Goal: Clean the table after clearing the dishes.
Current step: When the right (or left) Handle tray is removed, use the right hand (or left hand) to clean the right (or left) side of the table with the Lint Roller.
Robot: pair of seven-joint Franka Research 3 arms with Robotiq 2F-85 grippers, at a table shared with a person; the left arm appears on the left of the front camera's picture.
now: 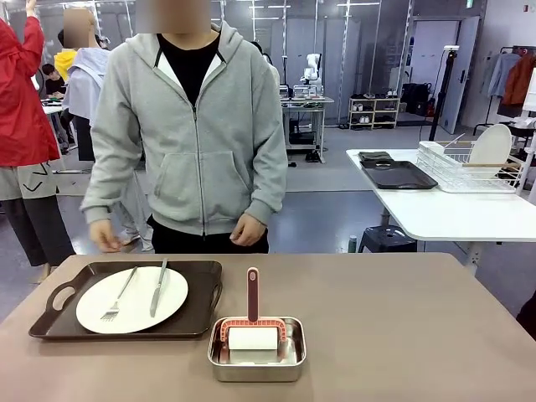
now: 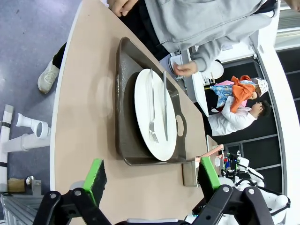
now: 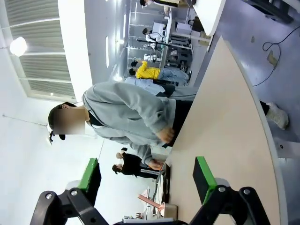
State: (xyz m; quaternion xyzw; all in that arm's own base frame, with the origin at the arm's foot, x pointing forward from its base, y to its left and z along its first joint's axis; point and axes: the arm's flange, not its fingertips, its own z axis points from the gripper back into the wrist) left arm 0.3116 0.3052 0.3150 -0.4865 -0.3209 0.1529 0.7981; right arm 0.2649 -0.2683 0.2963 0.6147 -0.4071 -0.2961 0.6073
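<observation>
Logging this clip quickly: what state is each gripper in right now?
Left gripper: open, holding nothing.
Right gripper: open, holding nothing.

From the robot's side I'm looking across the surface [image 1: 402,318], facing the person [image 1: 197,126] at its far edge. The left wrist camera is looking down, rolled sideways, on the tray [image 2: 123,93] and plate [image 2: 140,98] that the front view is also showing. The right wrist camera is looking low along the surface toward that person.
</observation>
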